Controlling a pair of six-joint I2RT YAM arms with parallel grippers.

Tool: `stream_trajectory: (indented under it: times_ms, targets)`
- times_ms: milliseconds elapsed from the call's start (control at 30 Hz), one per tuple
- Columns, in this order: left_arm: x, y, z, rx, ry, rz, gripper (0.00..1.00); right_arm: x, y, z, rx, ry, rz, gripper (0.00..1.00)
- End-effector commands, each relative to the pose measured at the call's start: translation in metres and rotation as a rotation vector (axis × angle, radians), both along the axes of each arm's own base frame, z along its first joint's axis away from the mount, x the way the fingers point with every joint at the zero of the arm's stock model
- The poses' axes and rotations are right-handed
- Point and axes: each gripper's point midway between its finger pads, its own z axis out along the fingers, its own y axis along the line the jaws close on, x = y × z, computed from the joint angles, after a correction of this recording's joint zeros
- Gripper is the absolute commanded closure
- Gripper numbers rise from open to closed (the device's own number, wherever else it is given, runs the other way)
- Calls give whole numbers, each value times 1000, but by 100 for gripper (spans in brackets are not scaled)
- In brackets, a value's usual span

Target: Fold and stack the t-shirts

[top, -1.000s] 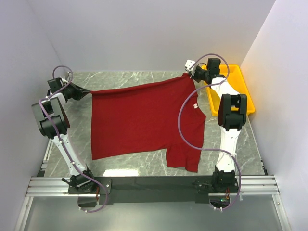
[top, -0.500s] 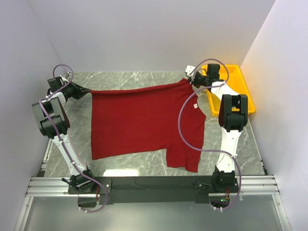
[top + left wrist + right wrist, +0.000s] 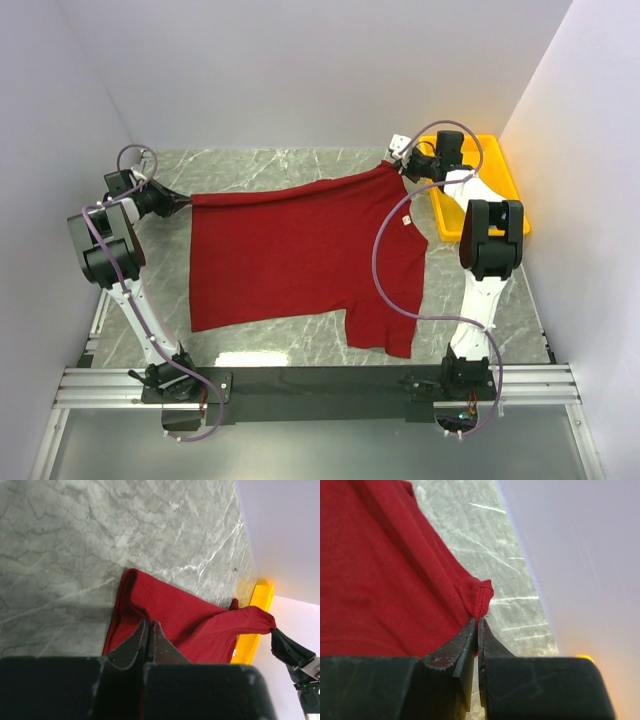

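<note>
Red t-shirt (image 3: pixel 300 255) is spread wide across the middle of the grey marbled surface (image 3: pixel 260 162), its far edge pulled into a taut line between the two arms while the rest of the cloth lies toward the near edge. A small white tag (image 3: pixel 406 220) shows at the collar on the right side, and one sleeve reaches down toward the near right. The left fingers (image 3: pixel 180 200) are pinched tight on the far left corner; seen from the left wrist, these fingers (image 3: pixel 142 635) meet with only a thin fold of red cloth between them, and the cloth runs away from them across the surface. The right fingers (image 3: pixel 398 160) hold the far right corner, raised a little above the surface; from the right wrist, those fingers (image 3: pixel 470 635) are almost fully closed on a stitched hem corner. A yellow tray (image 3: pixel 513 190) sits at the far right of the surface, just beside the right arm and partly behind it. A purple cable (image 3: pixel 378 250) loops from the right arm over the shirt.
</note>
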Motion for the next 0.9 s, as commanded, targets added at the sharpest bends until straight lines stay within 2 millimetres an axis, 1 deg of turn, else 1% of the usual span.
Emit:
stream_trajectory:
  times_ms: [0,133,333,433,633,800,867]
  targets:
    - [-1,0,36,44,-102,-38,99,-1,-9,17,-29,-48,-7,90]
    - [-3,-3,39,39,-112,-51,99,-1,-13,2,-56,-31,-11,90]
    - [-4,-5,43,38,-126,-67,99,0,-13,-8,-76,-17,-11,90]
    - [-6,-8,46,38,-135,-84,99,0,-12,-8,-76,-19,-11,89]
    - [-11,-10,45,45,-135,-98,99,0,-12,-8,-72,-21,-12,89]
    - [-12,-10,44,42,-131,-95,99,-1,-11,-2,-53,-15,-14,89]
    - [-10,-9,45,41,-131,-86,99,4,-10,1,-39,0,-40,88]
